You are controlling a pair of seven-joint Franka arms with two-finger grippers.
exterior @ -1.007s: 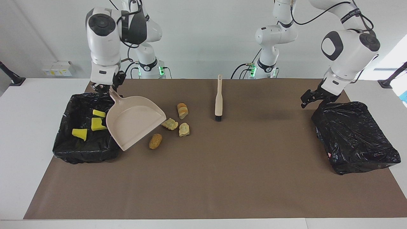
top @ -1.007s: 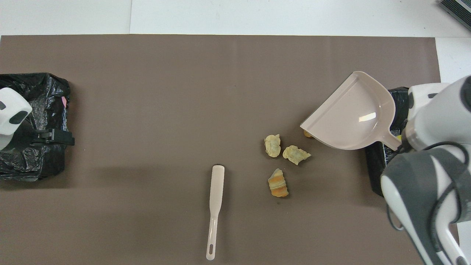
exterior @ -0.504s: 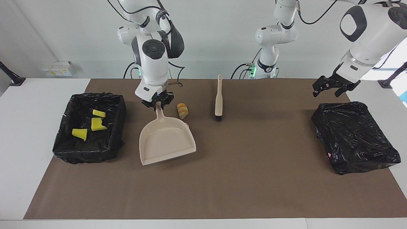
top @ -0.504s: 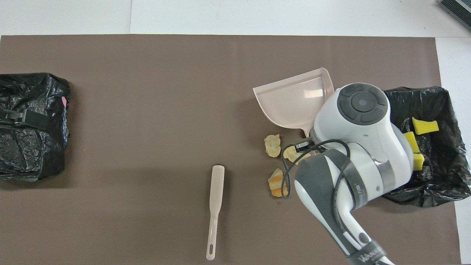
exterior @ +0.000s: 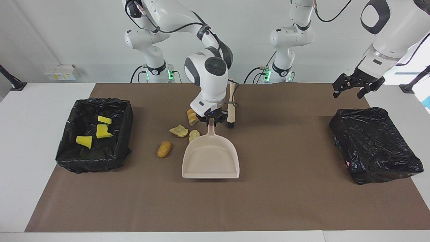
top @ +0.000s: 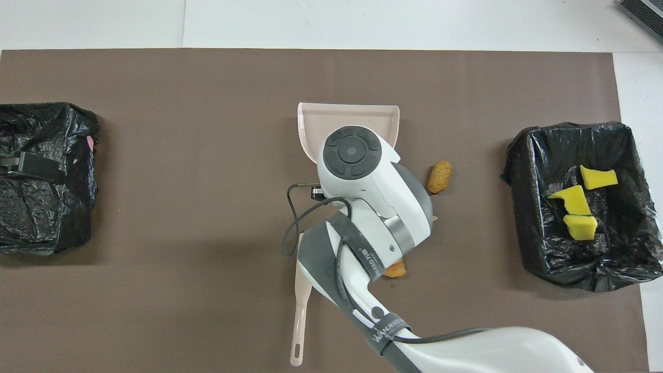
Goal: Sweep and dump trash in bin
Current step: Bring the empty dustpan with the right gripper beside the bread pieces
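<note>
Right pincer is clamped on the handle of the beige plastic dustpan, mid-bench; the pan's open mouth points away from the robots. The facing view shows pincer, handle and whole pan. In the overhead view the right arm's wrist hides all but the pan's mouth edge.

Four tan-golden bread chunks lie on the brown bench mat, beside the pan toward the right arm's end; one chunk sits just beside the pan's handle end. The facing view shows all four. The overhead view shows one whole and a sliver of another past the arm.

Three yellow sponge scraps lie in the open black-lined bin at the right arm's end. The overhead view looks straight into that bin.

The beige long-handled brush lies nearer the robots than the pan, partly hidden by the right arm.

Left pincer is held in the air near the crumpled black-bagged bin at the left arm's end, fingers spread, holding nothing. Its fingers show at the left edge of the overhead view.
</note>
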